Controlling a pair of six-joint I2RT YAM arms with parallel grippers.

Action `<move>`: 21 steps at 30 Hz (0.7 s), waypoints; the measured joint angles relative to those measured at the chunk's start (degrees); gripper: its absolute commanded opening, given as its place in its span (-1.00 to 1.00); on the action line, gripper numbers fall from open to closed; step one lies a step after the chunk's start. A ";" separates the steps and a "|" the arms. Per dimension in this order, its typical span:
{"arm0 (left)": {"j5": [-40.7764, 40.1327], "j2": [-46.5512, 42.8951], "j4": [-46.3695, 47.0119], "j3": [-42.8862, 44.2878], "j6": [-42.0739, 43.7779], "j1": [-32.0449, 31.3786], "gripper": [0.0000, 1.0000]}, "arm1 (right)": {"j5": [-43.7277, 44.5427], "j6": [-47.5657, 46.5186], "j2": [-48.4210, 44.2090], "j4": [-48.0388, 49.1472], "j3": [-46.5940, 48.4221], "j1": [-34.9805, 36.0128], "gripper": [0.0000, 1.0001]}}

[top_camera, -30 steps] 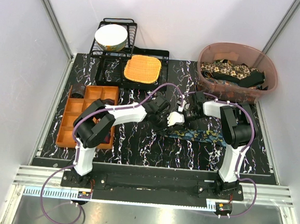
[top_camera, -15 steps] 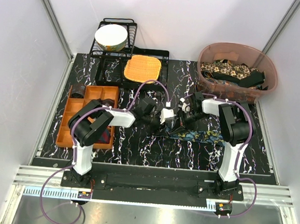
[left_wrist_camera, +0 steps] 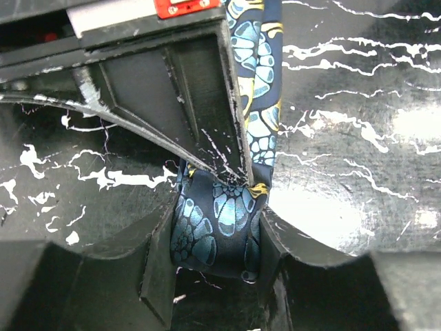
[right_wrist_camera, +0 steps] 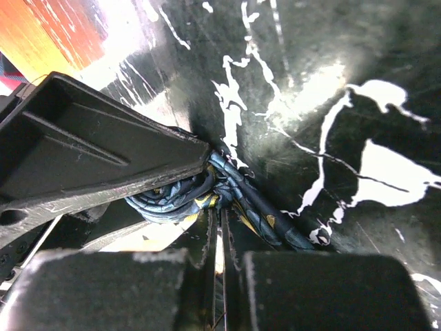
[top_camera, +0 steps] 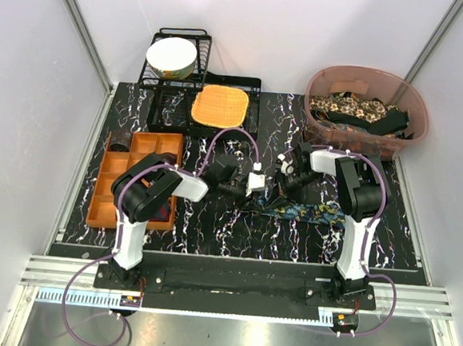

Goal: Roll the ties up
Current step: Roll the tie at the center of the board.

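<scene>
A dark blue tie with teal and yellow print (top_camera: 312, 212) lies flat on the black marbled table, its left end wound into a small roll (left_wrist_camera: 207, 231). My left gripper (top_camera: 258, 183) (left_wrist_camera: 218, 215) has one finger pressed against each side of that roll. My right gripper (top_camera: 281, 188) (right_wrist_camera: 220, 210) is shut, and its thin fingertips touch the top of the roll (right_wrist_camera: 172, 196); I cannot tell whether fabric is pinched between them. The flat length of the tie (left_wrist_camera: 262, 76) runs away under the right gripper. More ties (top_camera: 363, 111) are heaped in the pink tub.
The pink tub (top_camera: 360, 72) stands at the back right. An orange woven mat (top_camera: 219, 106) lies on a black rack, and a white bowl (top_camera: 172, 56) sits in the wire rack behind it. An orange compartment tray (top_camera: 131, 177) stands at the left.
My left gripper has shifted a little to the left and turned at the wrist, staying around the tie's rolled end. The right gripper has followed slightly left and stayed shut.
</scene>
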 measured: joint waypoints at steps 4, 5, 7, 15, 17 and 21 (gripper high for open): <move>-1.62 -0.57 -5.70 2.19 2.62 -0.35 -0.84 | 0.37 -2.45 0.15 -2.40 1.33 -0.59 -0.23; -2.47 -0.63 -7.63 3.19 2.99 -0.57 -0.86 | 0.63 -3.52 0.15 -3.28 1.75 -0.98 -0.13; -4.72 -0.63 -12.22 5.79 3.28 -1.03 -0.88 | 0.85 -5.33 0.02 -5.42 2.91 -2.19 -0.01; -14.38 -0.85 -25.22 12.66 1.29 -1.57 -0.91 | 4.28 -11.56 -3.39 -9.68 4.57 -6.97 -0.20; -16.44 -0.98 -27.91 13.86 0.70 -1.68 -0.91 | 4.59 -11.96 -3.85 -10.10 3.96 -7.06 -0.24; -18.88 -1.49 -31.82 15.08 -0.13 -1.84 -0.89 | 6.54 -12.04 -3.56 -10.29 3.13 -7.04 -0.31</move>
